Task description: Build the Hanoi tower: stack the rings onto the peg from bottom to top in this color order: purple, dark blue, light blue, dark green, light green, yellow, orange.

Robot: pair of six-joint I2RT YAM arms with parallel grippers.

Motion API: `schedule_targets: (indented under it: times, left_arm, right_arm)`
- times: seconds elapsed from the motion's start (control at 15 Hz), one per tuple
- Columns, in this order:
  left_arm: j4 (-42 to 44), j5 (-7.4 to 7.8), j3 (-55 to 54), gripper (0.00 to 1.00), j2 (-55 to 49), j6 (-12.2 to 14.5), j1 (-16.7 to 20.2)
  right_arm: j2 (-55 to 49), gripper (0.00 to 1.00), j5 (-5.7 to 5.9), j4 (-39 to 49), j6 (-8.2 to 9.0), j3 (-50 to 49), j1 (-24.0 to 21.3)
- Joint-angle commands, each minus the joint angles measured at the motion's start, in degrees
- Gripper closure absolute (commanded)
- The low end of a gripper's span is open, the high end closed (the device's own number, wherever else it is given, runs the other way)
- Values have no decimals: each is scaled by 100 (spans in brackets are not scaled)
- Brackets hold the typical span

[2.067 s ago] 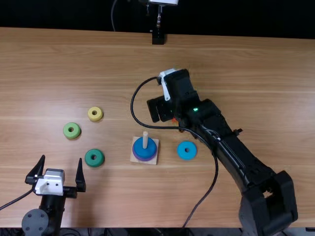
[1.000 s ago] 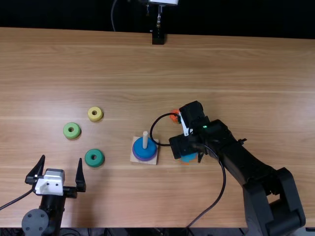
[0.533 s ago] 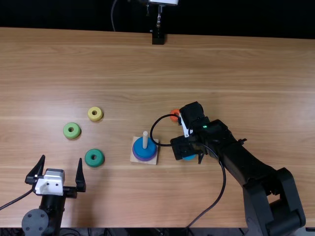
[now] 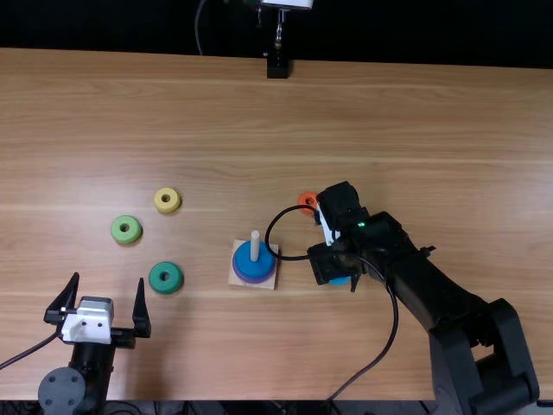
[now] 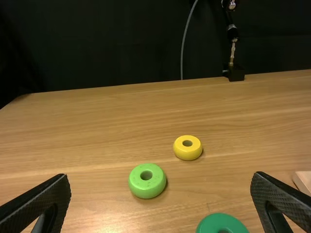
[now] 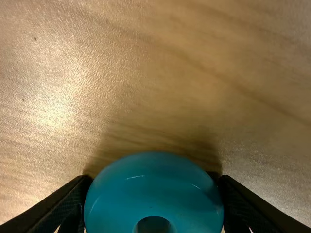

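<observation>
Since the first earlier frame, my right gripper (image 4: 333, 262) has swung from beside the orange ring (image 4: 308, 198) toward the table's near edge, to the light blue ring (image 4: 340, 281). My left arm has stayed put.

Top view: the right arm slants in from the near edge of the wooden table (image 4: 173, 104), right of the middle, its wrist bent so the gripper points down. Left of it, the square base (image 4: 234, 281) carries an upright peg (image 4: 255, 245) with the purple ring (image 4: 252, 279) under the dark blue ring (image 4: 249, 258). Toward the left edge lie, from near to far, the dark green ring (image 4: 158, 277), light green ring (image 4: 119, 229) and yellow ring (image 4: 159, 200). By the near left corner, my left gripper (image 4: 108, 279) points toward the far edge.

Left wrist view: its fingers (image 5: 284, 199) stand wide apart, holding nothing; the green and yellow rings rest beyond.

Right wrist view: the fingers (image 6: 60, 206) press both sides of the light blue ring, its hole facing the camera. I can't tell whether it touches the table.
</observation>
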Motion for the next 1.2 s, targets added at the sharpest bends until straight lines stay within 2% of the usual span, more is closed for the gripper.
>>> schedule_targets:
  times: [0.0, 0.67, 0.93, 1.13]
  left_arm:
    - [-14, -36, -174, 0, -67, 2, -41]
    - [-14, -36, -174, 0, -67, 2, -41]
    - [-14, -36, -174, 0, -67, 2, -41]
    - [-14, -36, -174, 0, -67, 2, -41]
  right_arm:
    - [-240, 100, 56, -110, -13, 623, 42]
    - [-187, 100, 45, -2631, -45, 3840, 130]
    - [-178, 100, 45, -3538, -66, 5070, 833]
    - [-152, 100, 34, -3633, -24, 5342, 1096]
